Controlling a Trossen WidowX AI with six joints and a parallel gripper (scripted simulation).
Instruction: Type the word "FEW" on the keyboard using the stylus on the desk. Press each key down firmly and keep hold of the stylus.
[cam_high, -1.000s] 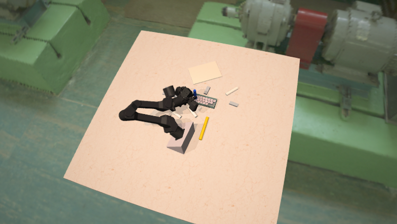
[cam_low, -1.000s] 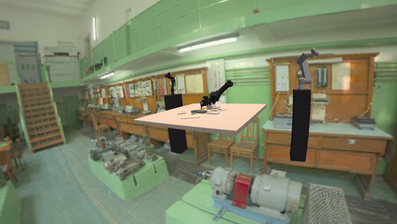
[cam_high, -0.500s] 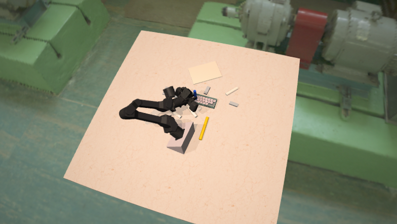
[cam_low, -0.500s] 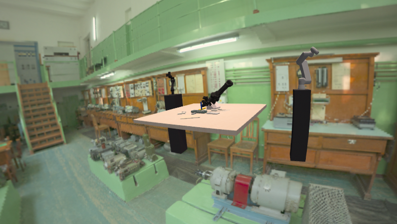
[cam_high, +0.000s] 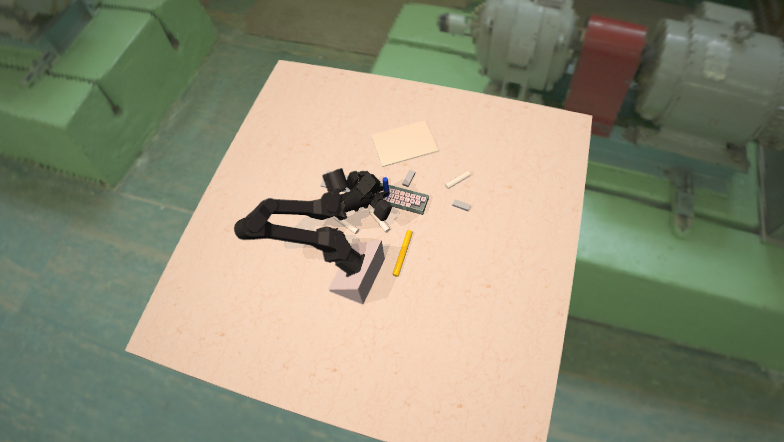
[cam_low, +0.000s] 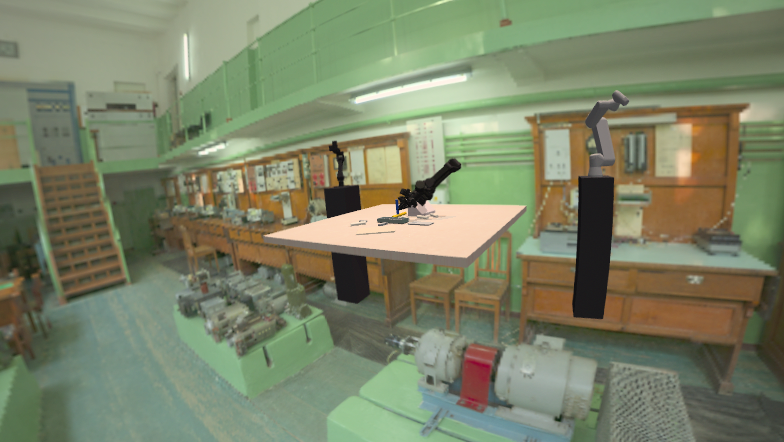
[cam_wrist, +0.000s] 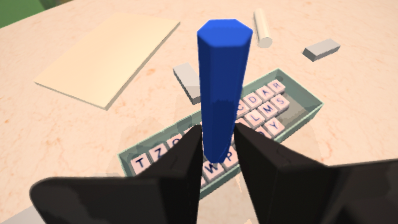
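Firstly, we read the surface (cam_high: 466, 329) (cam_low: 450, 236) (cam_wrist: 360, 120) from left to right in the top view. At the left, we find the folded black arm (cam_high: 290, 207) (cam_low: 433, 182), mounted on a pale wedge-shaped base (cam_high: 351, 292). Between the arm's lower section and the gripper (cam_high: 382, 197) (cam_low: 399, 205) (cam_wrist: 217, 131), we identify two short cream rods, one (cam_high: 348, 225) to the left of the other (cam_high: 382, 223). The gripper is closed on the blue stylus (cam_high: 385, 183) (cam_low: 396, 206) (cam_wrist: 223, 75), which we see standing nearly upright between its fingers. In the wrist view, the lower end of the stylus appears at the W key (cam_wrist: 212, 169), beside the P key (cam_wrist: 229, 155); we cannot tell whether it touches or presses a key.

The keyboard (cam_high: 407, 199) (cam_low: 392, 220) (cam_wrist: 305, 102) extends rightward from the stylus. Near it, we locate a yellow rod (cam_high: 402, 253), a flat cream board (cam_high: 405, 143) (cam_wrist: 107, 57) and a grey block (cam_high: 409, 178) (cam_wrist: 186, 80). Farther right, we note another cream rod (cam_high: 458, 180) (cam_wrist: 261, 27) and a second grey block (cam_high: 461, 205) (cam_wrist: 320, 50).
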